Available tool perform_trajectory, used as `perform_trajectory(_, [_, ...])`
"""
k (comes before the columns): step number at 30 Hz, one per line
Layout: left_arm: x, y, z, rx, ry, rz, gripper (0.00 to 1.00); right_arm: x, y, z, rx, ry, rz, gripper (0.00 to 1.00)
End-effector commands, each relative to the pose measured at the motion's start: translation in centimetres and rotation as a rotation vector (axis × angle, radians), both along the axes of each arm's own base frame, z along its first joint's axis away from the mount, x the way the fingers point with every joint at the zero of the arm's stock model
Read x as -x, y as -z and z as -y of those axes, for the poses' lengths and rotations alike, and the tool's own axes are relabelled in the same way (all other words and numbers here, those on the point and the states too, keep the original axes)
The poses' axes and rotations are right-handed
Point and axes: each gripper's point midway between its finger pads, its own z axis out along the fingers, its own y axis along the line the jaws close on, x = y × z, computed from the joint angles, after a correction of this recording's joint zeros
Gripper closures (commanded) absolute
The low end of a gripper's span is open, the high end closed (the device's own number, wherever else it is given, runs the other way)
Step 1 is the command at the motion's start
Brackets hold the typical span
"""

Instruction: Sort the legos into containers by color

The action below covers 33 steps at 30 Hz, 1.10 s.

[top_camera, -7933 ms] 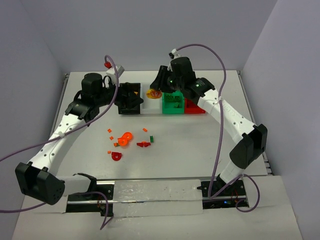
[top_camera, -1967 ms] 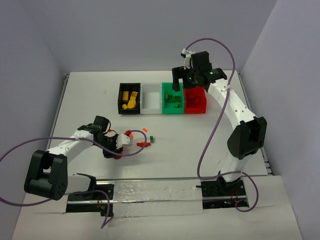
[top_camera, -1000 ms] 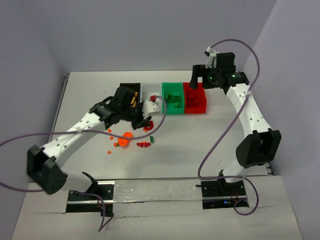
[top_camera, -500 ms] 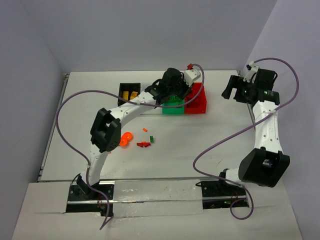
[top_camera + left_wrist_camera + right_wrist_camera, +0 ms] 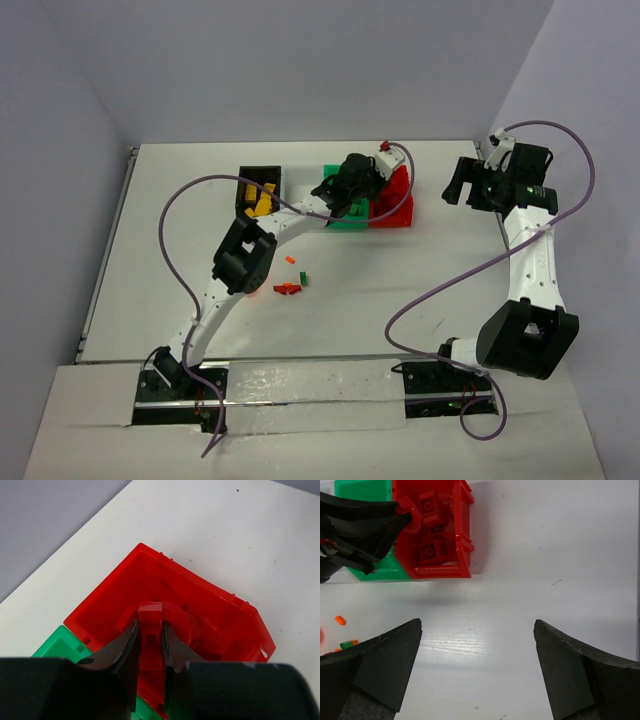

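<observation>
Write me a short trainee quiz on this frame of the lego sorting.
1. True or false: the left fingers grip a red lego above the red bin.
2. The right fingers are: A) shut on a green brick; B) open above the table; C) inside the white bin.
3. What colour are the legos in the black bin?
Key: 1 true; 2 B; 3 yellow.

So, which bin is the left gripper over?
The red bin, last in the row beside the green bin; the left gripper holds a red piece above it.
</observation>
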Motion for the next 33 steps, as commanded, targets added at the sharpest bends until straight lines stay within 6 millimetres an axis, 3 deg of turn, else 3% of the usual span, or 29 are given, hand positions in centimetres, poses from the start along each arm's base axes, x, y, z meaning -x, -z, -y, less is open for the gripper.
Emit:
perform_trajectory(1, [-1.5,-5.9,1.7,0.146,-0.011,0.126,0.78,-0.2,-0.1,0.2,0.005,-0.012,0.014,0.0])
perform_trajectory(4, [-1.8,-5.7,1.6,0.149,-0.02,0.139,0.47,-0.1,-0.2,0.3,0.011,-0.013,0.014,0.0])
perform_trajectory(8, [-1.5,-6.8,1.8,0.161,-0.002,0.161,0.29,0.1,-0.6,0.1,0.011,-0.021,0.019,0.0])
perform_trajectory(14, [-1.7,-10.0,0.6,0.163,-0.017,0.215,0.25,0.7,-1.6,-0.4,0.019,-0.051,0.043,0.01])
perform_trajectory(17, [-2.1,-13.0,-1.7,0.203,-0.052,0.196,0.28,1.1,-1.9,-1.5,-0.006,-0.106,0.055,0.04])
perform_trajectory(18, [-2.3,-14.3,-2.8,0.232,-0.059,0.165,0.3,1.2,-1.9,-2.0,-0.015,-0.127,0.059,0.06])
perform_trajectory(20, [-2.7,-18.8,-6.9,0.34,-0.077,0.067,0.33,1.3,-1.6,-3.3,-0.024,-0.175,0.062,0.09])
perform_trajectory(21, [-2.4,-19.9,-8.5,0.366,-0.066,0.012,0.34,1.3,-1.4,-4.1,-0.026,-0.204,0.06,0.11])
perform_trajectory(22, [-1.8,-19.6,-9.6,0.358,-0.036,-0.048,0.36,1.4,-1.3,-5.3,-0.031,-0.241,0.059,0.12])
perform_trajectory(23, [-1.6,-22.6,-12.9,0.401,-0.046,-0.066,0.36,1.5,-1.1,-6.1,-0.026,-0.269,0.058,0.13])
perform_trajectory(24, [-0.6,-21.0,-14.4,0.374,-0.035,-0.143,0.37,1.6,-0.8,-7.0,-0.019,-0.291,0.048,0.15])
perform_trajectory(26, [0.3,-20.8,-19.2,0.359,-0.096,-0.207,0.38,1.9,-0.1,-10.9,-0.007,-0.387,0.034,0.2])
perform_trajectory(30, [5.0,-21.6,-27.8,0.321,-0.224,-0.179,0.36,2.9,2.6,-17.4,0.016,-0.521,-0.025,0.21])
perform_trajectory(31, [5.7,-20.0,-29.0,0.293,-0.256,-0.207,0.36,3.1,3.6,-18.6,0.018,-0.542,-0.051,0.22])
perform_trajectory(32, [7.3,-19.0,-31.7,0.254,-0.318,-0.218,0.35,3.5,4.6,-21.2,0.026,-0.588,-0.078,0.22])
perform_trajectory(33, [8.1,-18.1,-33.2,0.235,-0.368,-0.228,0.34,3.7,5.2,-22.5,0.029,-0.612,-0.097,0.23])
